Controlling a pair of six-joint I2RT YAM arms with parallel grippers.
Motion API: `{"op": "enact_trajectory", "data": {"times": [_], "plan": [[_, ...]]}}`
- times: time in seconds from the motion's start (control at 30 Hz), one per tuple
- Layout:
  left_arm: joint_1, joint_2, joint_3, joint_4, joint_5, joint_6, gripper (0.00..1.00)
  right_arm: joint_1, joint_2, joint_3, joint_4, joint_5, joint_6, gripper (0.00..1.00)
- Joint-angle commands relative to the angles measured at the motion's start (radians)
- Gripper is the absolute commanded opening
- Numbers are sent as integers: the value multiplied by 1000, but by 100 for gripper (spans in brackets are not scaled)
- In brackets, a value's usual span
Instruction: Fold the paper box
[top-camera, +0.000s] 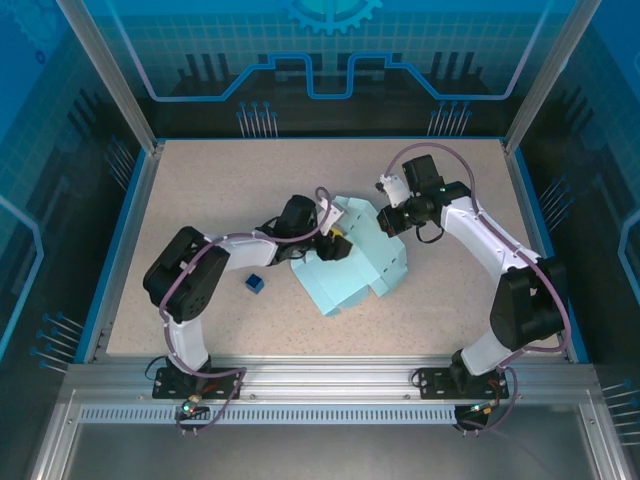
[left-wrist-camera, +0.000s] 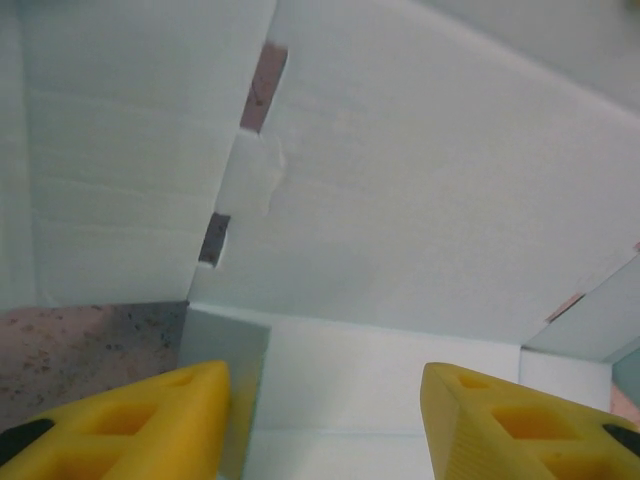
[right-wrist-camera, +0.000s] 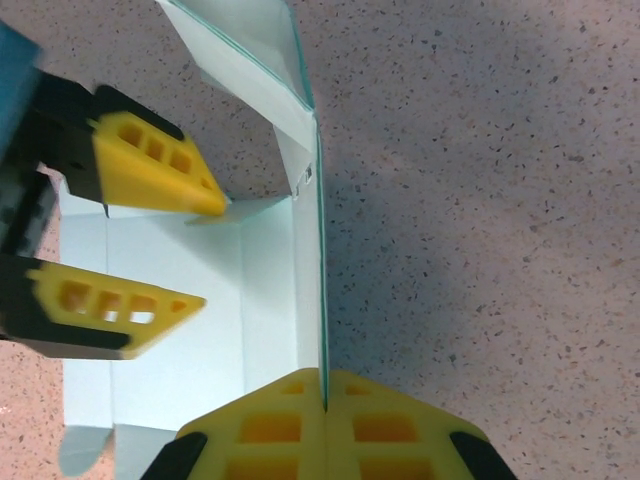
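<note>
- The paper box (top-camera: 350, 280) lies around the middle of the speckled tabletop (top-camera: 220, 190). It is a pale blue cut-out sheet, mostly flat, with its far part lifted off the surface.
- The left tool (top-camera: 335, 245) reaches in from the left and sits over the far-left part of the sheet.
- The right tool (top-camera: 383, 218) comes in from the right and meets the sheet's far-right edge. The two tools are close together.
- In the right wrist view, this tool's yellow fingers (right-wrist-camera: 270, 425) are pressed together on the thin edge of a raised panel (right-wrist-camera: 305, 180). The card stands upright and is pinched between them.
- The flat base of the box spreads to the left of that upright panel, with bare tabletop to its right.
- In the same view, the left tool hovers over the flat base with its jaws apart. Its upper fingertip is at or just beside a small tab near the foot of the raised panel. Whether it touches cannot be told.
- The left wrist view shows its own yellow fingers (left-wrist-camera: 130, 420) spread wide with only flat card between them, gripping nothing. A lifted panel with two narrow slots rises just beyond them.
- A small dark blue cube (top-camera: 254, 284) rests on the tabletop left of the box, apart from it and near the left arm.
</note>
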Motion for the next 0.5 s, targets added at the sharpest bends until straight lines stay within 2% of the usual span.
{"op": "enact_trajectory", "data": {"times": [0.0, 0.47], "plan": [[29, -74, 11, 28, 98, -30, 55, -11, -28, 6, 20, -3, -46, 0], [82, -14, 213, -44, 160, -63, 57, -9, -36, 9, 17, -41, -67, 0]]}}
